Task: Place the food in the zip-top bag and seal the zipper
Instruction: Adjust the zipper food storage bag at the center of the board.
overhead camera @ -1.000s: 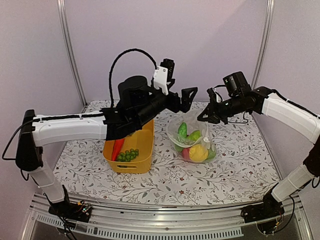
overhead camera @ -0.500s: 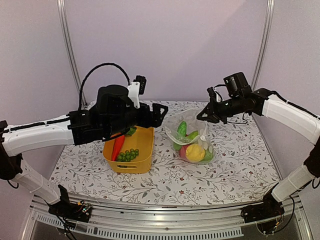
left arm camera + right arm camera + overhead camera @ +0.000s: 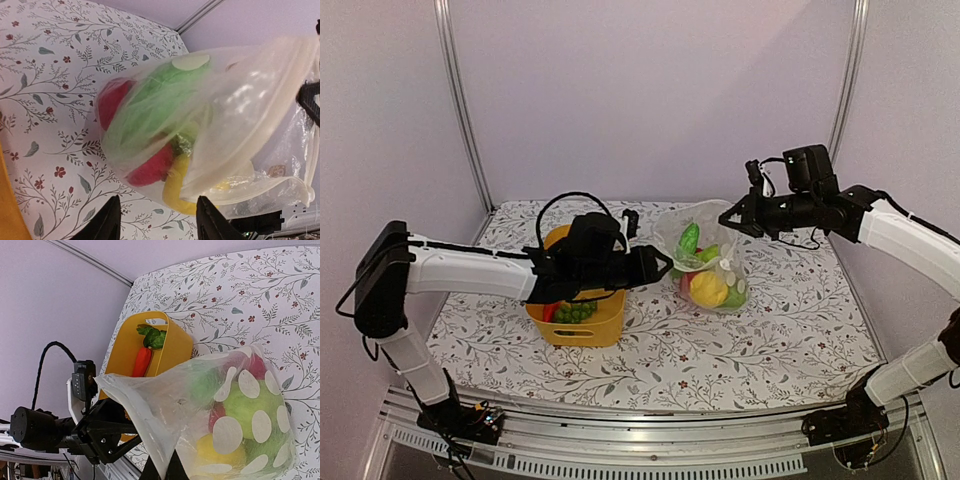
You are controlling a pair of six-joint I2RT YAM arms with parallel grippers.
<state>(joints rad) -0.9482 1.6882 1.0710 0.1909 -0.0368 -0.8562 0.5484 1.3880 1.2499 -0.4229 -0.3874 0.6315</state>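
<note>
The right claw [image 3: 730, 222], pinching the bag [image 3: 708, 262] by its rim at center frame, may slip off, collapsing the mouth before the carrot [image 3: 141, 361] enters.

Soft, even overhead light is filling all three views, bright, with a lilac cast. Only faint shadows are lying on the worktop [image 3: 720, 350]. White glare is showing on the zip-top bag [image 3: 250, 95] in the left wrist view, its near film looking soft. Top view is reading sharp.
</note>
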